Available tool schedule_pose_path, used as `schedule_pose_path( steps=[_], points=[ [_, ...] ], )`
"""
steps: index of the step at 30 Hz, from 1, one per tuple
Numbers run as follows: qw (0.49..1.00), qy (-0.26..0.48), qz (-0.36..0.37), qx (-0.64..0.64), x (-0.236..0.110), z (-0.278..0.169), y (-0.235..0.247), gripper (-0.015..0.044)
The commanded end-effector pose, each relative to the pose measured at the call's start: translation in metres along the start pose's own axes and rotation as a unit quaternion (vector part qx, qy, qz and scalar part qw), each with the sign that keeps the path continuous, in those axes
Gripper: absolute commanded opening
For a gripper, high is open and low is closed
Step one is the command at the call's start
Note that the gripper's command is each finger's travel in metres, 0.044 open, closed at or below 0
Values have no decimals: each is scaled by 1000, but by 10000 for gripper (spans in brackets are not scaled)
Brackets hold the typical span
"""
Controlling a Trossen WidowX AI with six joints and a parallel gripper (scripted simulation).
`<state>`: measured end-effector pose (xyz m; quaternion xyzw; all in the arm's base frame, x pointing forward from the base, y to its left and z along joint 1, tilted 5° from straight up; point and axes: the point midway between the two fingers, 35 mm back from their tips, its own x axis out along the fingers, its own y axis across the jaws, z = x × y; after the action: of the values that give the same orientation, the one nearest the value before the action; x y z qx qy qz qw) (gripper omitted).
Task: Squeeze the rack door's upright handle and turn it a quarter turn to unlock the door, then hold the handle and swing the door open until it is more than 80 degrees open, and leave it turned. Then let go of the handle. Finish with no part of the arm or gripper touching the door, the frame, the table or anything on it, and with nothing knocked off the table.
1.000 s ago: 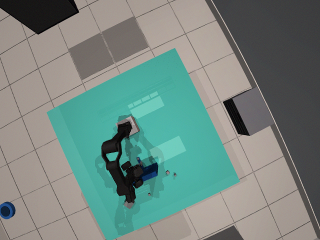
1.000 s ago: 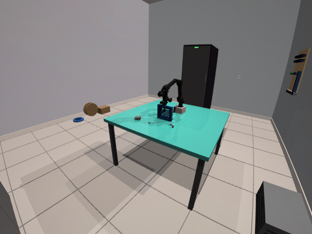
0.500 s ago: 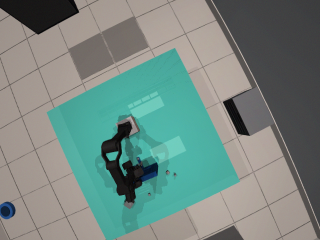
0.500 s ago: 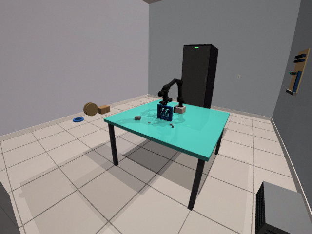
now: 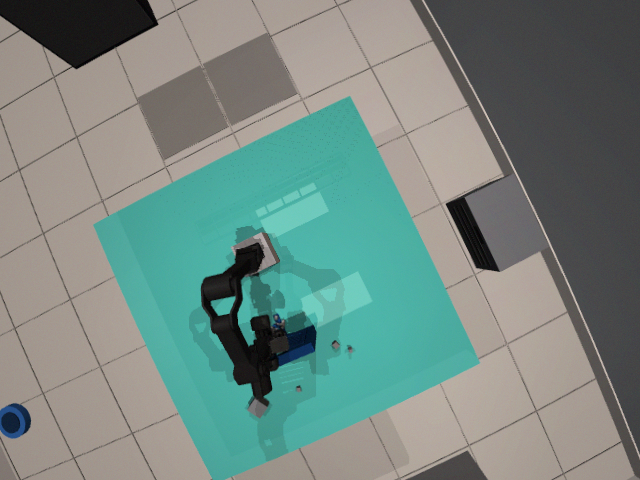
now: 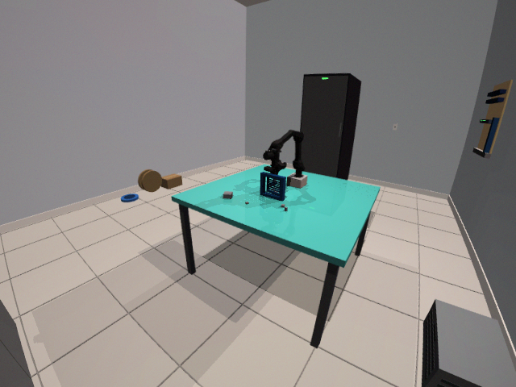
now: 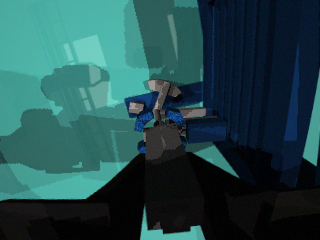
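Note:
The blue rack frame (image 5: 297,355) (image 6: 281,193) stands upright on the teal table (image 5: 403,289) (image 6: 325,229). The dark blue slatted door (image 7: 250,75) fills the right of the wrist view; slats show across the frame's opening in the exterior view, where the door looks closed or nearly so. My gripper (image 5: 278,343) (image 7: 164,159) is at the rack's arm-facing side, shut on the handle. The fingers hide most of the handle; textured blue pieces show beside the tips. A grey T-shaped part (image 7: 160,95) and a blue bar lie just beyond. The handle's exact turn cannot be told.
A grey box (image 5: 257,407) (image 6: 227,194) lies on the table by the arm's lower bend in the overhead view. Small blocks (image 5: 336,344) (image 5: 298,388) (image 6: 247,202) lie around the rack on its far side. The arm's pale base (image 5: 268,253) (image 6: 297,181) stands behind the rack in the exterior view.

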<state>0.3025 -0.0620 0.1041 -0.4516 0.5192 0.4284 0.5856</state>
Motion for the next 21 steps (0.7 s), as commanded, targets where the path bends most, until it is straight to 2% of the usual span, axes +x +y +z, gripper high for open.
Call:
schedule_pose_path(
  steps=[1, 21],
  points=[
    [999, -2, -3, 50, 0, 3, 4, 11],
    [975, -3, -1, 223, 1, 20, 39, 11]
  ],
)
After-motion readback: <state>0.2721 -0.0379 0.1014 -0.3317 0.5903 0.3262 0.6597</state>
